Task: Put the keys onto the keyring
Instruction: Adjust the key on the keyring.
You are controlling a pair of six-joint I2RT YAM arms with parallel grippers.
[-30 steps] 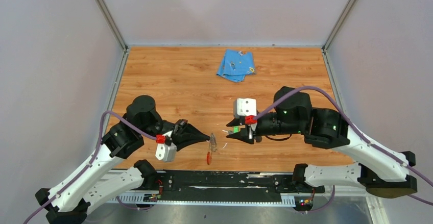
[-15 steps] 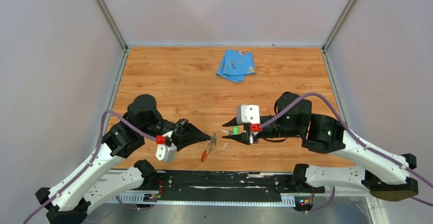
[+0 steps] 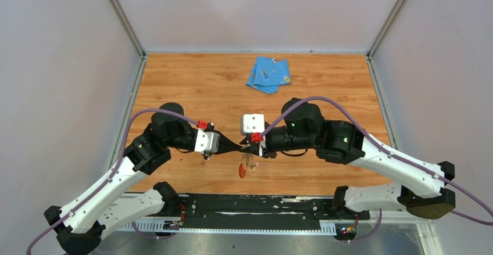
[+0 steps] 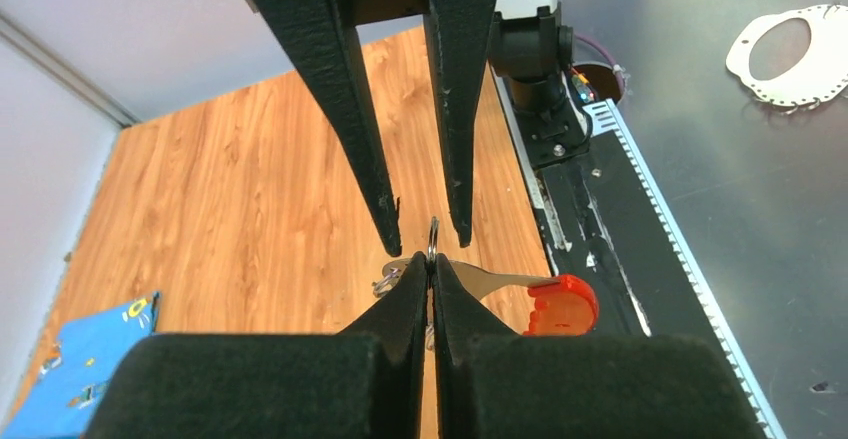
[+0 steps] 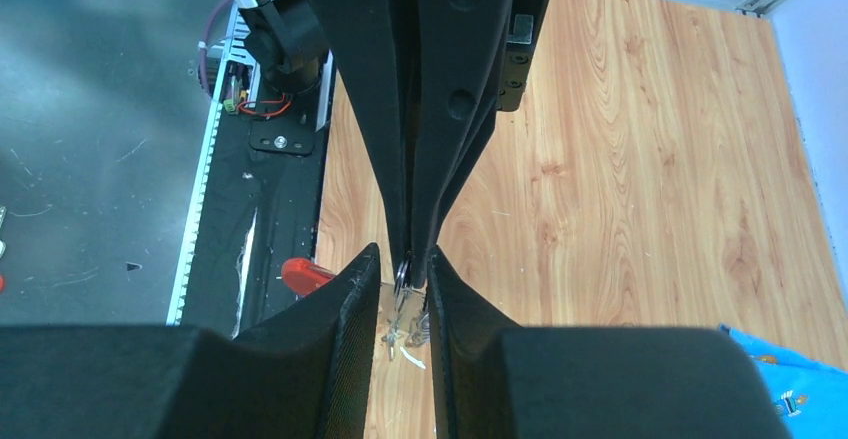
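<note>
1. Keyring [image 3: 243,166] is hanging in the air high above the table [image 3: 192,92], close to the middle of its near edge, with its red end drooping lowest.
2. The left gripper [image 4: 432,262] is pinching it tight, with its jaws pressed together on the thin wire loop at the top.
3. The right gripper [image 4: 428,242] is facing it tip to tip. Its jaws are standing apart on either side of that loop and touching nothing that I can see.
4. Small silvery bits [image 5: 402,327] are showing right by the loop, too small for me to tell whether they are the keys.
5. A folded blue cloth [image 3: 269,74] is lying near the far edge.
</note>
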